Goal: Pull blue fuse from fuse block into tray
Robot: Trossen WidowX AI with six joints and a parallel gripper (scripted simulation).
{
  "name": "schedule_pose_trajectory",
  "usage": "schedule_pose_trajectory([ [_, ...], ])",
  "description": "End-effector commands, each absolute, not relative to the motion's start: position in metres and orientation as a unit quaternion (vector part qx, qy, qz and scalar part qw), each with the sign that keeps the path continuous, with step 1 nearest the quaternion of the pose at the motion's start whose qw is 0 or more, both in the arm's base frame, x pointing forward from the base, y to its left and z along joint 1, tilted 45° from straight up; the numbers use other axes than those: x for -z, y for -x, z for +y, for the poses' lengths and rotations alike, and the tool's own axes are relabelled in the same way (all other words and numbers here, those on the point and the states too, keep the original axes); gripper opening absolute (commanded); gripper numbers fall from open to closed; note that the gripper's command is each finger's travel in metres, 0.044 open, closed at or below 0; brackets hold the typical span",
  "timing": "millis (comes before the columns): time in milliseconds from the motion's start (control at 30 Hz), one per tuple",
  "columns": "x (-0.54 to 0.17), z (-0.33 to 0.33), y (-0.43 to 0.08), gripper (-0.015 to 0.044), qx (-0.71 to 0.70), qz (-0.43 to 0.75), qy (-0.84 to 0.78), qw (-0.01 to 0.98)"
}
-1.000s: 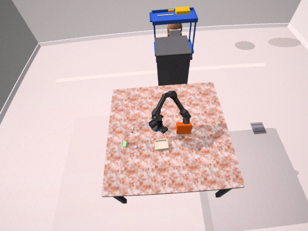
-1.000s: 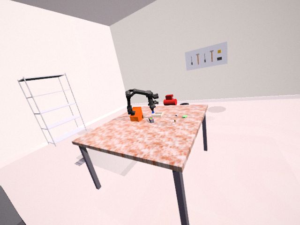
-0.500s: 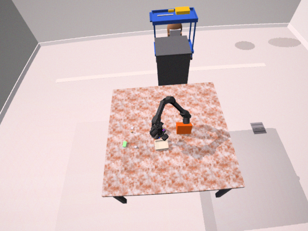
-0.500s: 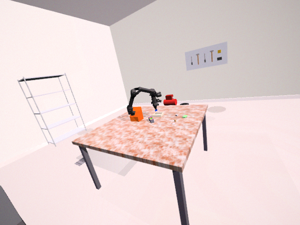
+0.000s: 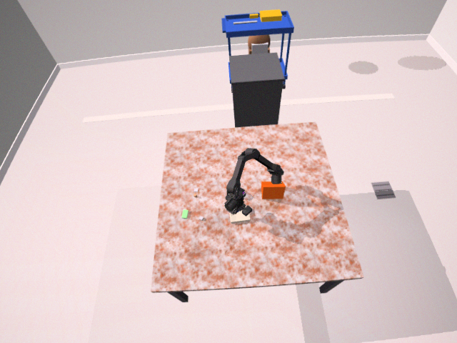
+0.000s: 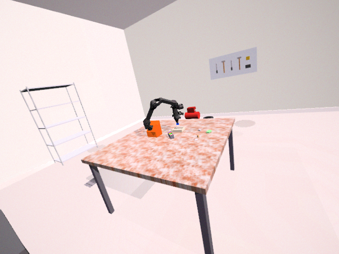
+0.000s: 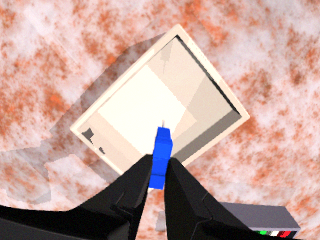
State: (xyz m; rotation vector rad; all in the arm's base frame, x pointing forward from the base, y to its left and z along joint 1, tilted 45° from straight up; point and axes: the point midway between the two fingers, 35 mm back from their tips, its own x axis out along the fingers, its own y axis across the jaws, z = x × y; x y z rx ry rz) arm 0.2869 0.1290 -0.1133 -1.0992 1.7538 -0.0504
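My gripper (image 7: 159, 162) (image 6: 177, 123) is shut on the blue fuse (image 7: 161, 150) (image 6: 177, 124), which shows between the fingertips in the wrist view. The fuse is held in the air above the cream tray (image 7: 125, 50) (image 6: 178, 131) (image 5: 240, 220). In the wrist view it overlaps the tray's near corner. In the top view the arm hides the fuse and part of the tray. The grey fuse block (image 7: 262, 214) (image 6: 171, 136) stands on the table beside the tray. Green, white and red fuses show at its edge in the wrist view, where the rest is cut off.
An orange box (image 5: 273, 191) (image 6: 154, 129) stands beside the arm's base. A light green block (image 5: 184, 214) (image 6: 208, 131) and a few small pieces lie on the table on the tray's other side.
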Motion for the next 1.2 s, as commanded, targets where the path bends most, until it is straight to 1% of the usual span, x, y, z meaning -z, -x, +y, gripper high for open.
schedule_pose_trajectory([
  [0,0.119,0.125,-0.285,0.0,0.022,0.73,0.457,0.508],
  [733,0.142,0.103,-0.283,0.0,0.023,0.73,0.457,0.508],
  [1133,0.139,0.105,-0.284,0.0315,0.023,0.73,0.453,0.511],
  [1167,0.137,0.107,-0.285,0.033,0.023,0.73,0.453,0.511],
])
